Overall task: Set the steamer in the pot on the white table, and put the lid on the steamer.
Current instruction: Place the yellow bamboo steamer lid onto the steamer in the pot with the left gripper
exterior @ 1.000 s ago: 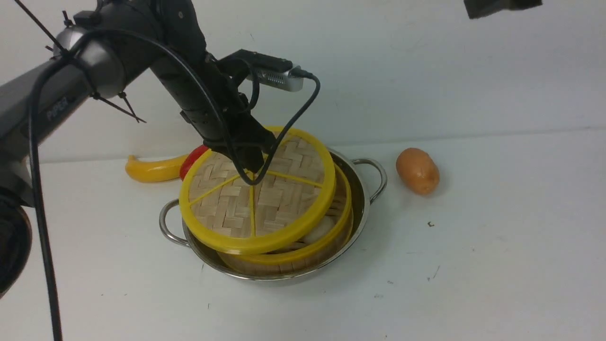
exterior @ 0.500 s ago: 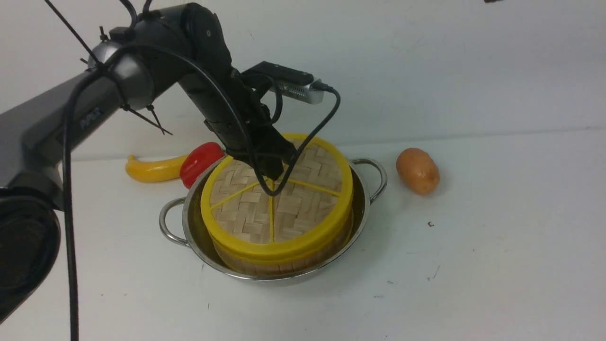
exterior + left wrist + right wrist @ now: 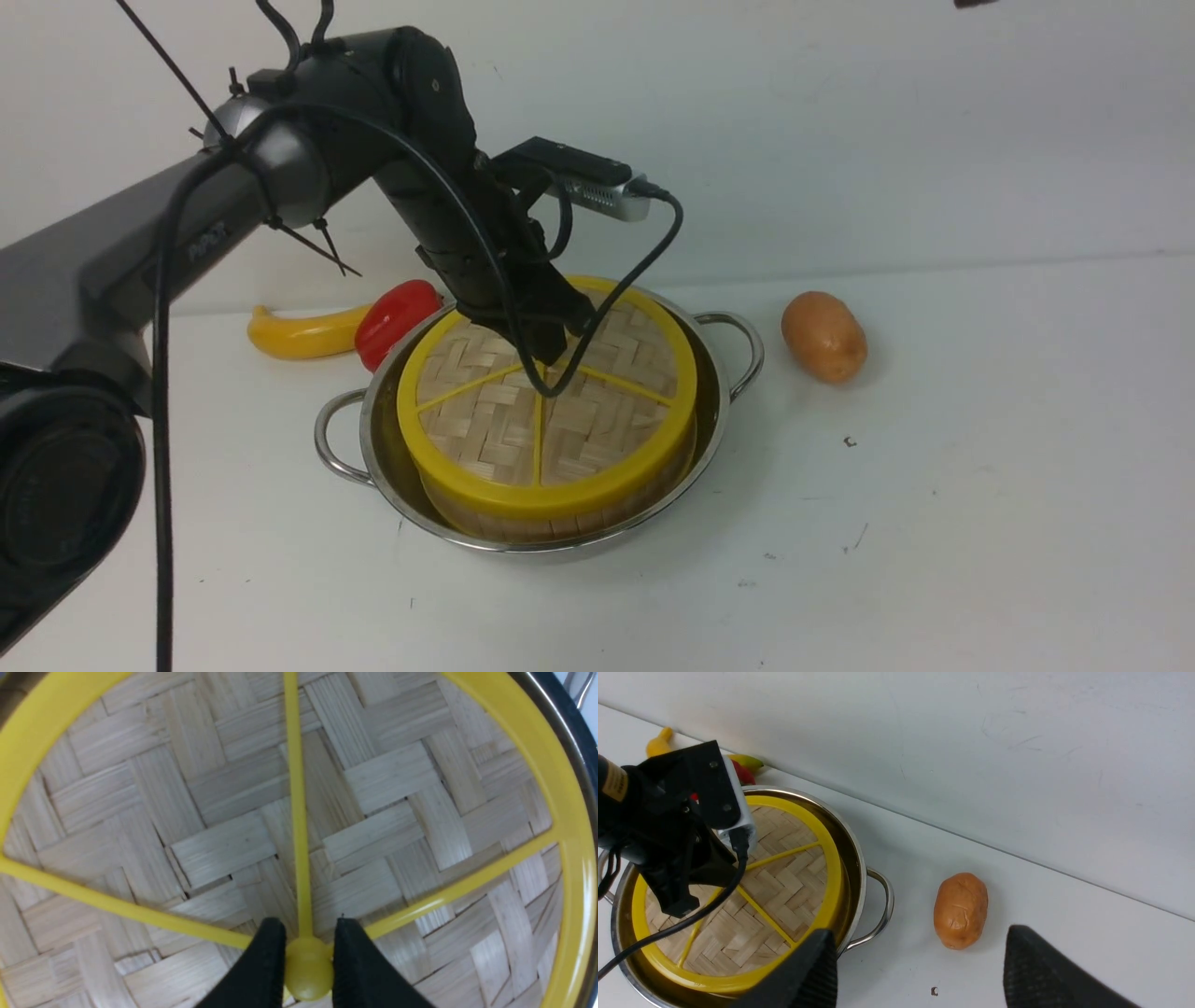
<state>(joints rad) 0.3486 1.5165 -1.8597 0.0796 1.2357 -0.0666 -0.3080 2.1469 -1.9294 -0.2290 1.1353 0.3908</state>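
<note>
The lid (image 3: 546, 420), a woven bamboo disc with yellow rim and spokes, lies flat on the steamer (image 3: 523, 521), whose bamboo wall shows just below the rim. The steamer stands in the steel pot (image 3: 719, 392) on the white table (image 3: 934, 523). My left gripper (image 3: 546, 359) is shut on the lid's yellow central hub (image 3: 308, 970), its black fingertips (image 3: 268, 952) either side of it. My right gripper (image 3: 920, 956) is open and empty, high above the table; it is out of the front view. The lid also shows in the right wrist view (image 3: 784, 891).
A brown potato (image 3: 823, 336) lies right of the pot, also seen in the right wrist view (image 3: 961, 910). A red pepper (image 3: 392, 317) and a yellow banana (image 3: 299, 336) lie behind the pot on the left, near the back wall.
The left gripper carried the tilted lid right and down. The lid now lies flat on the steamer, with the gripper still shut on its hub.
</note>
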